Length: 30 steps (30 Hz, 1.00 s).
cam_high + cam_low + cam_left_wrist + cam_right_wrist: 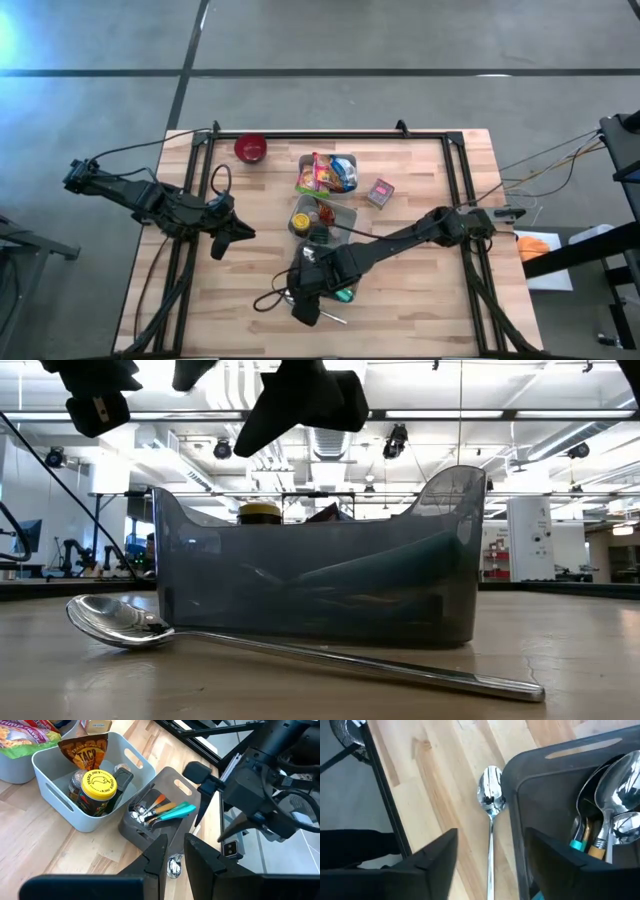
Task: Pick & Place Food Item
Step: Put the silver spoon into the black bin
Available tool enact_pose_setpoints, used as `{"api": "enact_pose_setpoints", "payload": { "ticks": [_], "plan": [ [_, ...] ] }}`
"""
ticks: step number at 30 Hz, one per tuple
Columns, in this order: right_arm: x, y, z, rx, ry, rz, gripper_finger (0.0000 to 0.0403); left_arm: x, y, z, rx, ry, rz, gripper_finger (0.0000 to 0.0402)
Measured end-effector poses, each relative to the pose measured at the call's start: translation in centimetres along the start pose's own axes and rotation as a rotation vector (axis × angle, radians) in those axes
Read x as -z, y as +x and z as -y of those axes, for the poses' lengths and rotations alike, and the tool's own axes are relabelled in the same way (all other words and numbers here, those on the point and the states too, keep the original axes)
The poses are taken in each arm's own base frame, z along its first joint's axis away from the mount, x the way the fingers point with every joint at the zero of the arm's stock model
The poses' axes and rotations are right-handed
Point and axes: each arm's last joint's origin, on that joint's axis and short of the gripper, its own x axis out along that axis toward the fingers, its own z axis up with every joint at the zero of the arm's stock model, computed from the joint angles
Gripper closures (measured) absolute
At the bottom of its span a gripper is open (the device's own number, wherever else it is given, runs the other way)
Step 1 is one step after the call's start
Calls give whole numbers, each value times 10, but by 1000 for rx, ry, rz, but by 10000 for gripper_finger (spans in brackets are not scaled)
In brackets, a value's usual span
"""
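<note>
Across the whole scene spreads the wooden surface (pixel 420 290), bounded by a black frame. Over its left part the left arm waits, its gripper (pixel 222 238) hanging clear of everything with the jaws nearly closed and nothing between them. From the right side the right arm reaches across to the near middle, where the right gripper (pixel 490 852) hangs above the spoon and the edge of the cutlery bin; its jaws stand apart with nothing held.

At the middle of the surface sit three bins in a row from far to near. Farthest is a pale bin (pixel 345 160) filled with bright snack packets (pixel 320 175). Next comes a light grey bin (pixel 55 785) holding a yellow-lidded jar (pixel 98 782), a brown taco-seasoning packet (pixel 82 752) and other small items. Nearest is the dark grey cutlery bin (pixel 172 787), with spoons and teal- and orange-handled utensils (pixel 167 810) inside.

Beside the far corner of the pale bin stands a red bowl (pixel 251 148). To the right of the bins lies a small box (pixel 380 192).

On the bare wood just beside the cutlery bin lies a metal spoon (pixel 491 797), flat, apart from the bin's wall.
</note>
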Motion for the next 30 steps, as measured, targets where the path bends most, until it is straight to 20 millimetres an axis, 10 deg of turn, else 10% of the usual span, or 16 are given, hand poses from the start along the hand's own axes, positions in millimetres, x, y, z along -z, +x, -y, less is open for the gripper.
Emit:
{"api": "enact_pose_setpoints", "payload": {
  "ticks": [14, 22, 30],
  "plan": [
    [75, 3, -60, -59, -539, 38, 129, 0, 0, 0, 0, 0, 0, 335],
    [109, 30, -52, 16, -429, -49, 166, 0, 0, 0, 0, 0, 0, 335],
    [102, 59, -35, -1, -307, 38, 222, 0, 0, 0, 0, 0, 0, 335]
  ]
}}
